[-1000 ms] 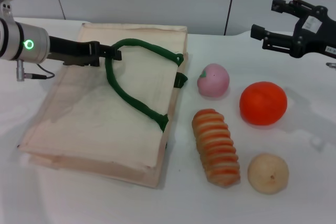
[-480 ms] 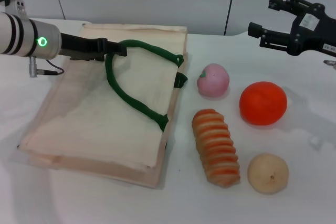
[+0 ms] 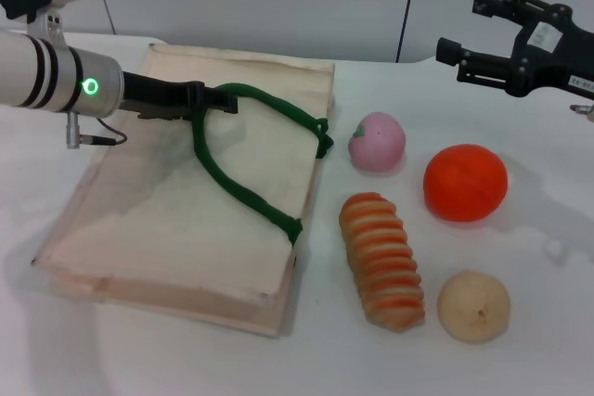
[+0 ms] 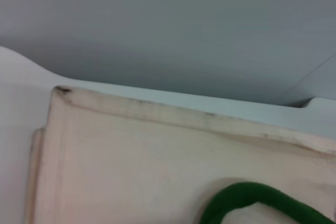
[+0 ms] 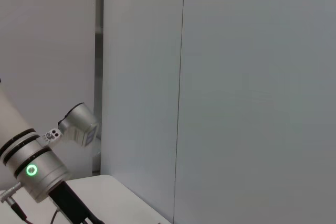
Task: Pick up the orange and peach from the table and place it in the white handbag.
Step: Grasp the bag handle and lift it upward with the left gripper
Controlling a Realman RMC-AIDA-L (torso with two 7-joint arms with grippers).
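Cream cloth makes up the white handbag (image 3: 186, 197), which lies flat on the left part of the white counter (image 3: 520, 340), its dark green rope handle (image 3: 243, 183) looping across its upper face. The left pincer (image 3: 223, 102) reaches in from the left over the bag's far half and is pinching the top of that rope handle, its dark fingers pressed together on the cord. In the left wrist view only the bag's far edge (image 4: 173, 119) and a bend of the green rope (image 4: 252, 200) show.

The peach (image 3: 377, 141) sits on the counter just beside the bag's right edge, pink with a green mark on top. The orange (image 3: 465, 182) rests to its right, apart from it. Nearer the robot lie an orange-striped bread roll (image 3: 381, 260) and a pale beige ball (image 3: 473, 306), side by side but not touching.

The right pincer (image 3: 475, 39) hangs in the air above the far right of the counter, beyond the orange, its black fingers spread and holding nothing. The right wrist view shows only grey wall panels and the left arm (image 5: 31, 166) farther off.
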